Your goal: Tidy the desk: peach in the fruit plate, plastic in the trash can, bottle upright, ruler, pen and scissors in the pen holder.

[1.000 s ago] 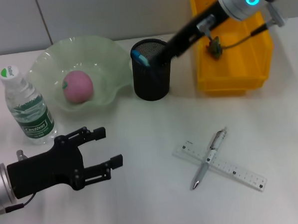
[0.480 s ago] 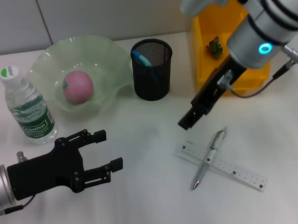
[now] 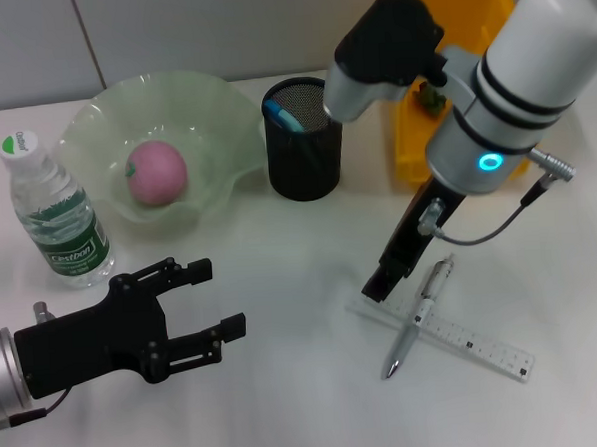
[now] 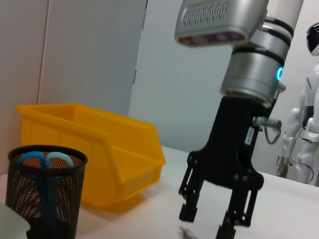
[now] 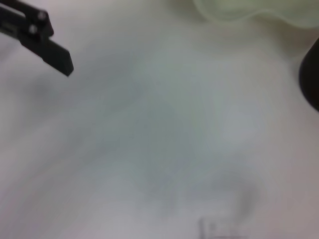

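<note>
Head view: peach [image 3: 156, 172] in plate [image 3: 98, 119], bottle [image 3: 53, 216] upright, scissors [image 3: 282, 115] in holder [image 3: 304, 153]. Pen [image 3: 419, 314] across ruler [image 3: 444, 331] on worktop [image 3: 287, 384], left to do. Right tool [image 3: 383, 280] just beside them; left tool [image 3: 195, 314] wide, idle.
Left wrist view: right tool [image 4: 215, 220] spread, empty.
Right wrist view: ruler [image 5: 219, 230] corner at edge.

Most of the open room was the bare stretch of desk [image 3: 288, 404] between the two arms, nothing lying on it. The left gripper [image 3: 208, 306] sat low at the near left with its fingers spread, so that corner was taken. The right gripper [image 3: 379, 282] hung fingers apart just over the ruler [image 3: 454, 333] end, right beside the pen [image 3: 420, 312] crossed on top of it, and its big arm blocked the way in from the back right. Along the back, bottle [image 3: 53, 216], fruit plate [image 3: 212, 108], pen holder [image 3: 304, 153] and yellow bin [image 3: 456, 165] stood close together, only narrow gaps between them
</note>
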Available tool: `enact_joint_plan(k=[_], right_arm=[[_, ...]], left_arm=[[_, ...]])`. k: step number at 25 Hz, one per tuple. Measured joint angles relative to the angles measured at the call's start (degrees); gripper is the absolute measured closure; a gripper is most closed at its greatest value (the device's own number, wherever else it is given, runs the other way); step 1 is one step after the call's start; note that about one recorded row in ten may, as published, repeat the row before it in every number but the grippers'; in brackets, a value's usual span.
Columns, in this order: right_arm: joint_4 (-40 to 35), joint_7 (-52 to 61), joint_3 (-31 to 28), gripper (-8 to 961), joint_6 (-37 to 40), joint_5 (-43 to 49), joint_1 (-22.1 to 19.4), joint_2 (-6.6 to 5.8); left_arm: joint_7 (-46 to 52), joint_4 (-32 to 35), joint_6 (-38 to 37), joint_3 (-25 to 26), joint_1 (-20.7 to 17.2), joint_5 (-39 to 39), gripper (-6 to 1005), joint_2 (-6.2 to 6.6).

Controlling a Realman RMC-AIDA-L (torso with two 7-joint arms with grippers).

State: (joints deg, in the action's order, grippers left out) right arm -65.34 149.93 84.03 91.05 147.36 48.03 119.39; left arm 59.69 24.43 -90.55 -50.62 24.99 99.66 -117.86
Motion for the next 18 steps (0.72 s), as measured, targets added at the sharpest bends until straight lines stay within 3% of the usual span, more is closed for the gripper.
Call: enact_joint_plan(k=[18], right_arm=[[5.68, 2.42, 6.78, 263, -6.75, -0.50, -0.24, 0.23]], left_arm=[[-0.32, 0.00, -0.24, -0.01, -0.12, 0.08, 185, 0.42]])
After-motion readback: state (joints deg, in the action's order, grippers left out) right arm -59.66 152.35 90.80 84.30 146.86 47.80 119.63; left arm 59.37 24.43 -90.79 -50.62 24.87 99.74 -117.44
